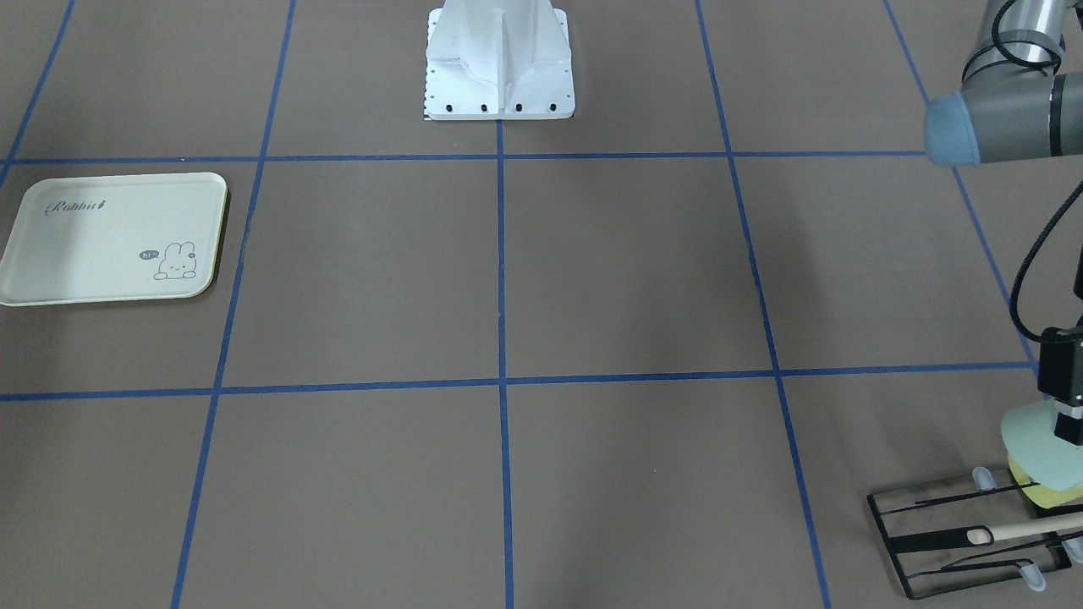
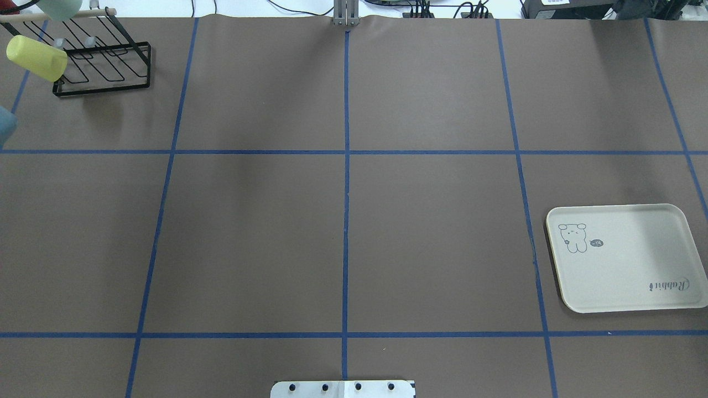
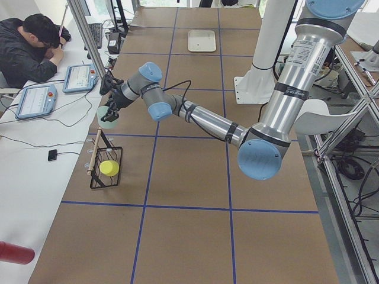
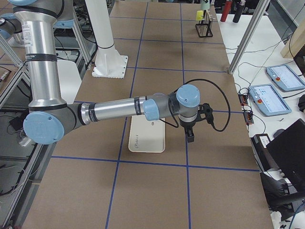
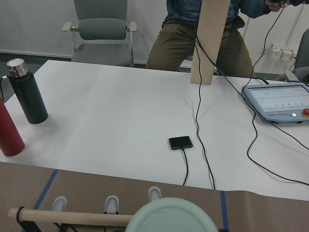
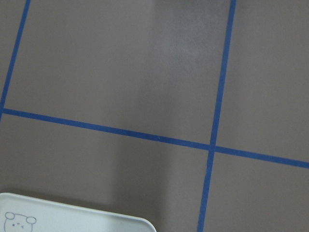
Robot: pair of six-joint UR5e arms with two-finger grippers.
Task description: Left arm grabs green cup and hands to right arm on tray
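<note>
— How many cups do you count?
— Two. The green cup is up in the air right over the black wire rack, tilted, with the left gripper clamped on it; one black finger presses its wall. The yellow-green cup hangs tilted on that rack, just under the green one.
— One rack, then?
— One, with a pale wooden bar along its top.
— Any writing?
— "Rabbit" in grey on the single cream tray, plus a bunny drawing with a small "hi" bubble. The tray lies flat at the tabletop's end farthest from the rack.
— And the arms?
— Two. The left arm stretches out to the rack. The right arm reaches high over the tabletop, well apart from the rack. The right gripper points down, and I cannot tell whether its fingers are apart or together.
— Beyond the rack?
— A second, white tabletop with two bottles, one black flask and one red bottle, and two teach pendants. One person leans on it.
</note>
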